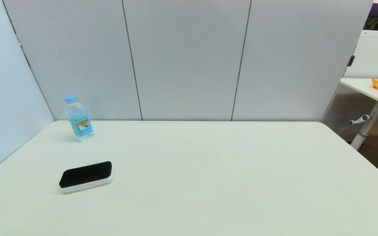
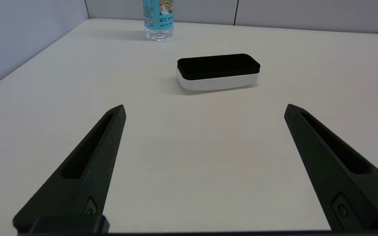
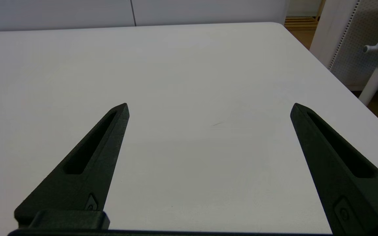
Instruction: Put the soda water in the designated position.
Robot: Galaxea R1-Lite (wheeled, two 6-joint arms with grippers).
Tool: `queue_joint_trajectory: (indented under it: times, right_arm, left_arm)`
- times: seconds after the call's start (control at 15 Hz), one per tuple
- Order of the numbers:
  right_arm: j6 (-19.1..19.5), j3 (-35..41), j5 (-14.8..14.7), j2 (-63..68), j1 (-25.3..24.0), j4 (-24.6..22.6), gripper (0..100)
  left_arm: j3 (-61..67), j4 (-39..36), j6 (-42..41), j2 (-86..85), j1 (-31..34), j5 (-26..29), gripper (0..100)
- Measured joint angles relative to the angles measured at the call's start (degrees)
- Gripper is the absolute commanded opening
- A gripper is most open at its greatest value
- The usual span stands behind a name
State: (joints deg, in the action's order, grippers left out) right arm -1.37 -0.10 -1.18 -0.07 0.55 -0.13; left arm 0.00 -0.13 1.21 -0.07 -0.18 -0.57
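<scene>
While both grippers wait with fingers apart, the small clear plastic soda water bottle (image 1: 78,118) looks light, smooth and squashy; its labelled middle seems safest to grasp.

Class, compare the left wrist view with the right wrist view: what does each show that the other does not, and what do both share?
Only the left wrist view shows the soda water standing at the far edge, and the black-topped white eraser lying nearer, with the left gripper open. Only the right wrist view shows the white table's rounded far corner and the right gripper, also open. Both share the table and the grey wall panels.
</scene>
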Motion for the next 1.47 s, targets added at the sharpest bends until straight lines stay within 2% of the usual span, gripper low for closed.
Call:
queue_joint_trajectory:
  times: [1.2,1.47]
  right_arm:
    - [0.0,0.0,0.0,0.0,0.0,0.0,100]
    - [0.0,0.0,0.0,0.0,0.0,0.0,100]
  left_arm:
    - [-0.7,-0.2,1.2,1.8,0.0,-1.1,100]
    - [-16.4,-0.4,1.2,15.6,0.0,-1.0,100]
